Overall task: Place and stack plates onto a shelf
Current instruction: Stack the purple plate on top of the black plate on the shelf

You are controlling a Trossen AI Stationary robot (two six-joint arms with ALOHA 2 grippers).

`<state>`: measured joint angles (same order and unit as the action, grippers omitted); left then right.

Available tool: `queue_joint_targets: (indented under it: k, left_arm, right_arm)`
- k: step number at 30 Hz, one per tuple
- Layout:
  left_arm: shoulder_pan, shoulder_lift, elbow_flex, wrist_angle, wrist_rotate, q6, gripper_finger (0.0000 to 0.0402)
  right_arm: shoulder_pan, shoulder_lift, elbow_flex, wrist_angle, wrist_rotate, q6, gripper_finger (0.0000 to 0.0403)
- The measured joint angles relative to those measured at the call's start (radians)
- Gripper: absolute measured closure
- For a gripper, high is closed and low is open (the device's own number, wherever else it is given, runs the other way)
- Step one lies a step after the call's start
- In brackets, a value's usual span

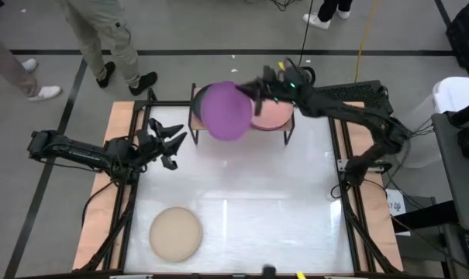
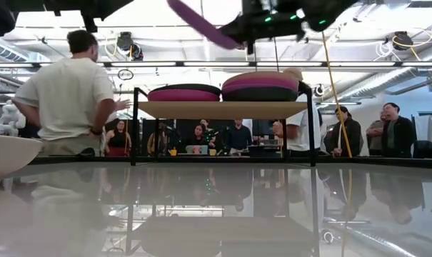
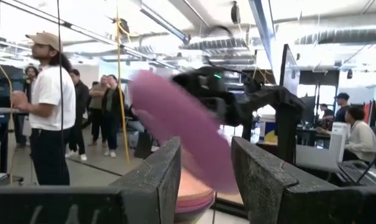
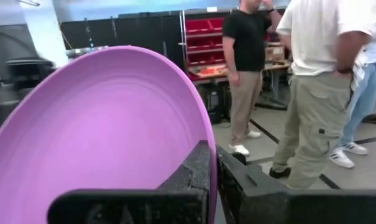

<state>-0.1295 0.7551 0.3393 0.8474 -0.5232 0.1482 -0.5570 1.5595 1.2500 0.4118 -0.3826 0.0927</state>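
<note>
Purple and matte, a round plate [image 1: 225,111] tilts in the air above the shelf [image 2: 221,109], its rim pinched between the closed fingers of the right gripper [image 1: 255,94]. On the shelf's light wood top sit two stacks of plates, a salmon plate [image 1: 271,115] topping one. Well away from the shelf, a beige plate [image 1: 175,232] lies on the white table [image 1: 250,209], and the left gripper [image 1: 172,147] waits with fingers spread.

A round matte purple plate [image 1: 223,111] contrasts with the salmon pink plate [image 1: 274,115] on the light wood shelf top [image 2: 223,109] with black legs, a beige plate [image 1: 175,233] lying on the glossy white table [image 1: 242,209].
</note>
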Motion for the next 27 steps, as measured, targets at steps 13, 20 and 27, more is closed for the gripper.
queue_joint_targets:
  k: [13, 20, 27]
  left_arm:
    - [-0.019, 0.004, 0.0, -0.037, 0.002, -0.03, 0.0256]
    - [-0.039, 0.004, 0.0, -0.061, 0.002, -0.039, 0.0256]
    - [-0.039, 0.004, 0.0, -0.067, 0.002, -0.056, 0.0256]
  right_arm:
    - [-0.095, 0.331, 0.231, -0.028, -0.006, 0.001, 0.0403]
    - [-0.119, 0.34, 0.231, -0.062, 0.017, -0.009, 0.0384]
    - [-0.115, 0.34, 0.231, -0.085, 0.01, -0.023, 0.0317]
